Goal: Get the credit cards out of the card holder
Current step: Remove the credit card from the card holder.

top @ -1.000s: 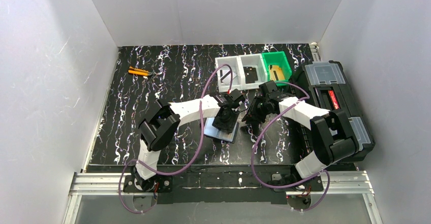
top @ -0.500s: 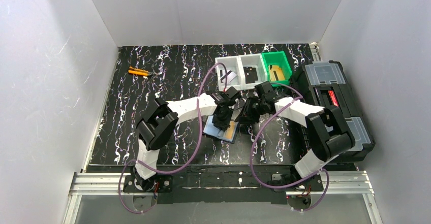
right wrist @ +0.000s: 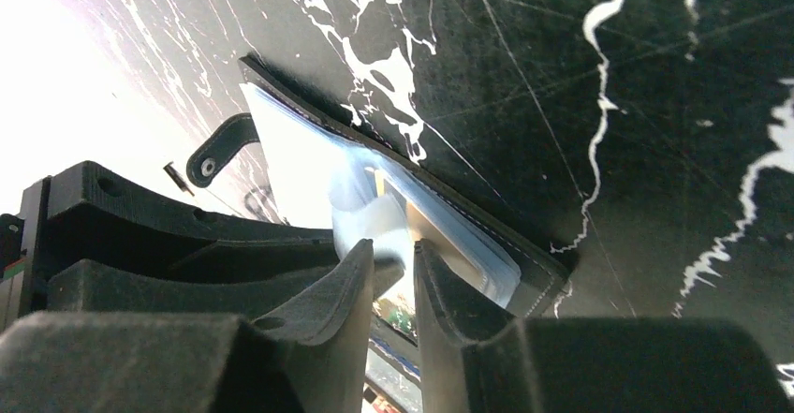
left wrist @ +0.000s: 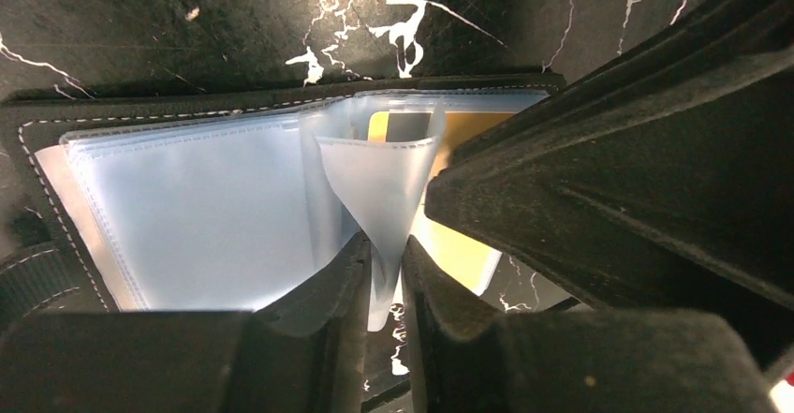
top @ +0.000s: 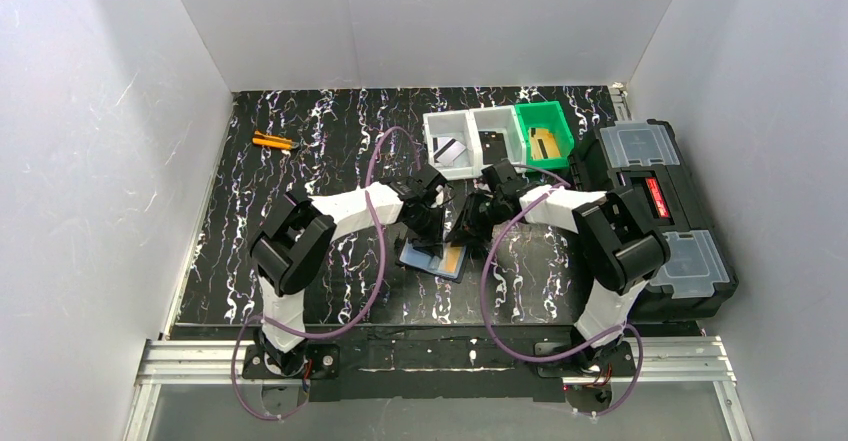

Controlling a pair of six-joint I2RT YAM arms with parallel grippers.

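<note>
A clear plastic sleeve [left wrist: 379, 179] of the black folding card holder [left wrist: 187, 102] is pinched in the left jaws; whether anything is gripped by the right jaws cannot be told. The sleeve could be torn by hard pulling.

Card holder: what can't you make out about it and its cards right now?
- Top view: card holder is tiny, half covered by the left gripper and right gripper; card count unreadable.
- Left wrist view: yellow card partly hidden behind the right gripper's body; whether the pinched clear sleeve holds a card is unclear.
- Right wrist view: sleeve blurred; right gripper's hold cannot be told.
</note>
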